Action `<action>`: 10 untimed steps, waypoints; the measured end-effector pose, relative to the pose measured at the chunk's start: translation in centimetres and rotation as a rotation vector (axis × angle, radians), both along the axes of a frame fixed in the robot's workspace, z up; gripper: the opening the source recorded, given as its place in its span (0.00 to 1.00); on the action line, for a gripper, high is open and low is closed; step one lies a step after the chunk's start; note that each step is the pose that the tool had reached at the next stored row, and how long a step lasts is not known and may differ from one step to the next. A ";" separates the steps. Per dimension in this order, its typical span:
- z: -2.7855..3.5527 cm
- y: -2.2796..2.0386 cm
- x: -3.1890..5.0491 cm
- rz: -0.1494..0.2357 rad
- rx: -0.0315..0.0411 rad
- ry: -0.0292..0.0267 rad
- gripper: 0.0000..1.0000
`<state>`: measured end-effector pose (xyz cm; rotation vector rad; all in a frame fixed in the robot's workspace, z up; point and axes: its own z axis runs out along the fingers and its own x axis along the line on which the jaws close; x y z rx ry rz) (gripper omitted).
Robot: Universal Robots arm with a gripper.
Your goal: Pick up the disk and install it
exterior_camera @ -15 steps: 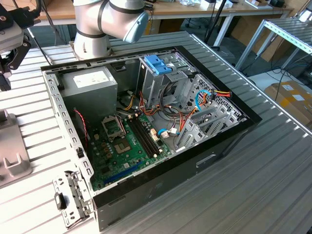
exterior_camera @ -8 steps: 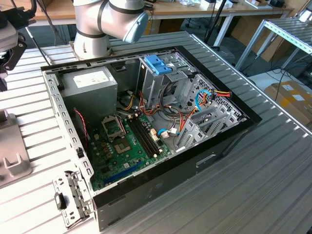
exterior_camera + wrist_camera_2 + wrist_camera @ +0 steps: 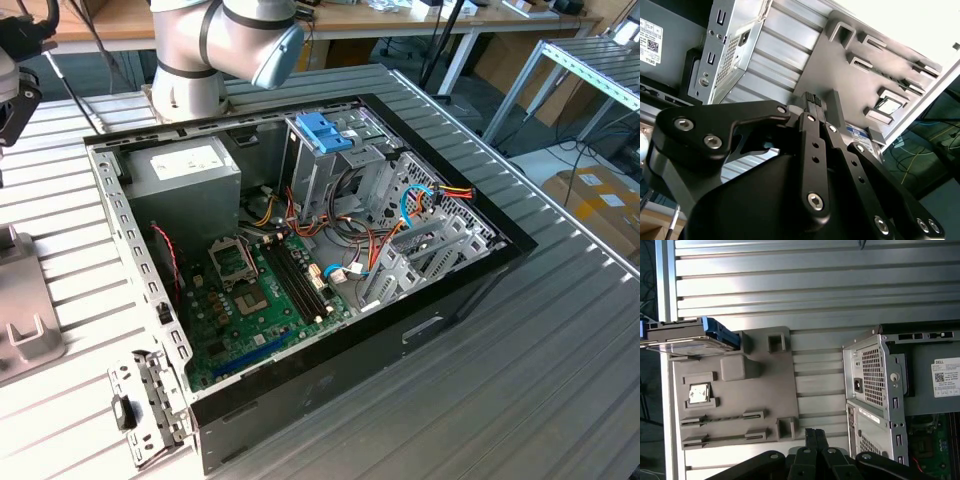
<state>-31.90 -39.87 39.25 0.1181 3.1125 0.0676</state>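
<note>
The disk stands on its edge in a slot at one end of a grey fixture plate; it is silver metal with light blue rails. My gripper hangs over the slatted table beside the plate's other end, apart from the disk. Its black fingers are pressed together with nothing between them. In the second wrist view a corner of the disk, white label with a blue band, shows past the fingers.
An open computer case lies on the slatted metal table, holding a motherboard, a grey power-supply box and a metal drive cage topped by a blue bracket. The arm's base stands behind the case. The fixture plate lies at the exterior view's left.
</note>
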 end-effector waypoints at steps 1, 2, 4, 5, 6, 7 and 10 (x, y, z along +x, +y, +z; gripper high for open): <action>0.00 0.00 -0.07 0.000 0.0001 0.0000 0.11; 0.00 0.00 -0.14 0.000 0.0000 0.0000 0.11; 0.00 0.00 -0.31 0.000 0.0000 0.0000 0.11; -0.01 0.00 -0.39 0.000 0.0001 -0.0001 0.11; 0.00 0.00 -0.51 0.000 0.0000 0.0000 0.11; 0.00 0.00 -0.59 0.000 0.0000 0.0000 0.11; -0.01 0.00 -0.96 0.000 0.0000 0.0000 0.11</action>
